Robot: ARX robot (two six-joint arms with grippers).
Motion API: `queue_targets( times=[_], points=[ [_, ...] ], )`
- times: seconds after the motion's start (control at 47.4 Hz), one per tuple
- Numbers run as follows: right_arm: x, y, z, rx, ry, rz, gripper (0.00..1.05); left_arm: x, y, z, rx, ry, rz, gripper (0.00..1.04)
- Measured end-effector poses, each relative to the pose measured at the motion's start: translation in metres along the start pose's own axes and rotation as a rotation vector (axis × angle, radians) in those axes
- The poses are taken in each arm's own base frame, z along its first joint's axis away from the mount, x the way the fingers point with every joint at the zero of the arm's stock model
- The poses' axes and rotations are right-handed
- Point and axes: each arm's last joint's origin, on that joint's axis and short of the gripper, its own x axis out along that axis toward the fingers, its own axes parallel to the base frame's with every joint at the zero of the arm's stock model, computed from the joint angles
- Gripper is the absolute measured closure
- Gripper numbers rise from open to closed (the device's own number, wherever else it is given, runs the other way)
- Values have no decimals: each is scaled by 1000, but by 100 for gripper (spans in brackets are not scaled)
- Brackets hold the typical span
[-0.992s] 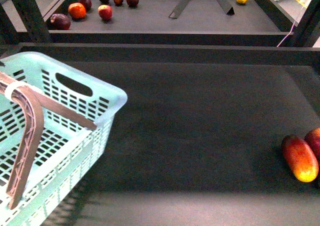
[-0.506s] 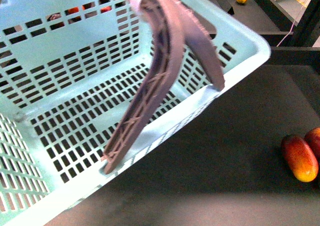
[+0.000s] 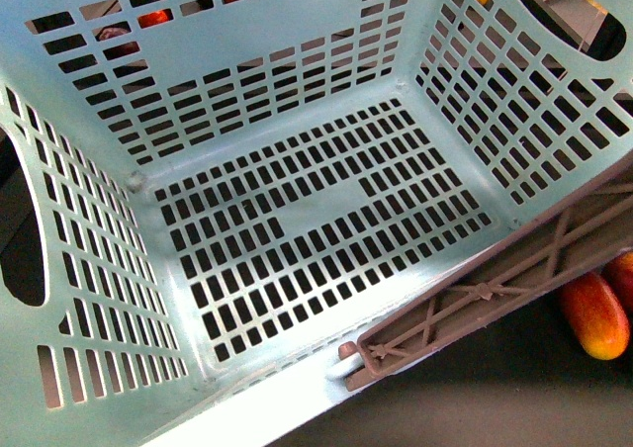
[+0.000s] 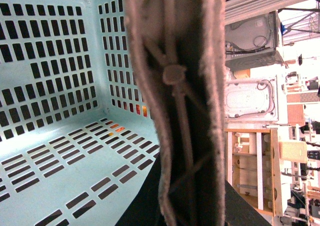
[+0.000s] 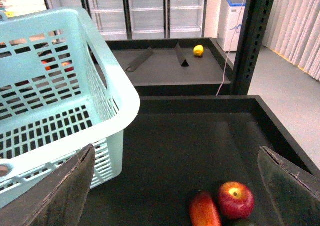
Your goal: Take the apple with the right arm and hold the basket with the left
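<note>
The light blue slotted basket (image 3: 297,220) hangs tilted in front of the front camera, with its empty inside facing it. Its brown handle (image 3: 495,289) crosses the lower right. In the left wrist view my left gripper (image 4: 187,206) is shut on that handle (image 4: 185,111), above the basket's floor (image 4: 60,151). The red apple (image 5: 236,200), with a yellowish patch at its stem, lies on the dark shelf beside an elongated red-and-yellow fruit (image 5: 204,211). My right gripper (image 5: 177,191) is open above and short of them, its fingers (image 5: 65,196) wide apart. Only the apple's edge (image 3: 623,274) shows in the front view.
The elongated fruit (image 3: 593,313) lies at the right edge of the shelf. Small dark red fruits (image 3: 153,17) show through the basket slots on the back shelf. A lemon (image 5: 199,50) and two dark wedges lie there too. A black post (image 5: 252,36) stands at the right.
The basket has risen, swung right and tipped towards the camera; it now fills the front view. Its handle has moved to the lower right. The fruits have not moved.
</note>
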Motion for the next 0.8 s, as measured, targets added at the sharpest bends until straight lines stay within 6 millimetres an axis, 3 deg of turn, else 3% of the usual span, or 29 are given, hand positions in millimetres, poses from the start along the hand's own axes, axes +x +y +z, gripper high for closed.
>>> queue_targets(
  times=[0.443,0.57,0.802],
  points=[
    [0,0,0,3,13,-3,9,0,1,1,10,-12,7,98],
    [6,-8,-8,69,498,-230,9,0,0,1,10,-13,6,98],
    [31,-49,-21,146,589,-350,9,-1,0,1,14,-16,7,98]
  ],
)
